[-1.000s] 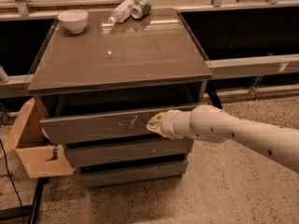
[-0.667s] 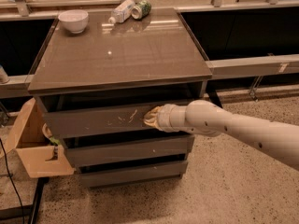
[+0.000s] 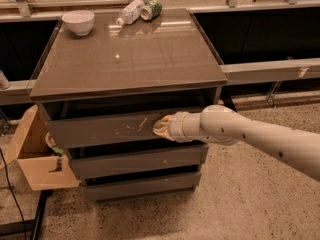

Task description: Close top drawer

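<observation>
The top drawer (image 3: 100,130) is a wide grey-brown front with white squiggly scratches, just under the cabinet top. It stands out slightly from the two plainer drawer fronts below, with a dark gap above it. My gripper (image 3: 161,127) is at the end of the white arm that reaches in from the right. Its tip rests against the drawer front, right of the scratches.
The cabinet top (image 3: 125,59) carries a white bowl (image 3: 79,21) at the back left, and a lying plastic bottle (image 3: 129,11) and green can (image 3: 151,9) at the back. An open cardboard box (image 3: 35,154) stands on the floor at the cabinet's left. A rail runs behind.
The drawer front has moved back towards the cabinet, and my gripper has moved with it, staying against the front panel.
</observation>
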You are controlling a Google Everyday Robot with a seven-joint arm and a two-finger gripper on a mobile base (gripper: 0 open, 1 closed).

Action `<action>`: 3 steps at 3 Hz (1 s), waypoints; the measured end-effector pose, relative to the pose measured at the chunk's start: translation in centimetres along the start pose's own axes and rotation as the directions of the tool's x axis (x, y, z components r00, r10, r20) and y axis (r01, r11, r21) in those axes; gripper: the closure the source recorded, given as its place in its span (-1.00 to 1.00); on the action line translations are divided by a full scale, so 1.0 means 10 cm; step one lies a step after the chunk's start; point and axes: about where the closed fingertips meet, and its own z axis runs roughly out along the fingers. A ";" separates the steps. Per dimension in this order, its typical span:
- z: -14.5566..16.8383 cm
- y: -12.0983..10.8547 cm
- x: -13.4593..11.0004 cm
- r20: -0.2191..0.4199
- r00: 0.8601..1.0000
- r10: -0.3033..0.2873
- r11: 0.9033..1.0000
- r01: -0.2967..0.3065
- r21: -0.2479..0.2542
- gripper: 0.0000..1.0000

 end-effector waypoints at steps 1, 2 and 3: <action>-0.16 0.19 -0.01 0.001 0.995 0.101 0.987 -0.100 -0.129 1.00; -0.28 0.32 0.00 -0.016 0.987 0.158 0.963 -0.158 -0.219 1.00; -0.51 0.52 0.04 -0.085 0.970 0.228 0.906 -0.243 -0.348 0.94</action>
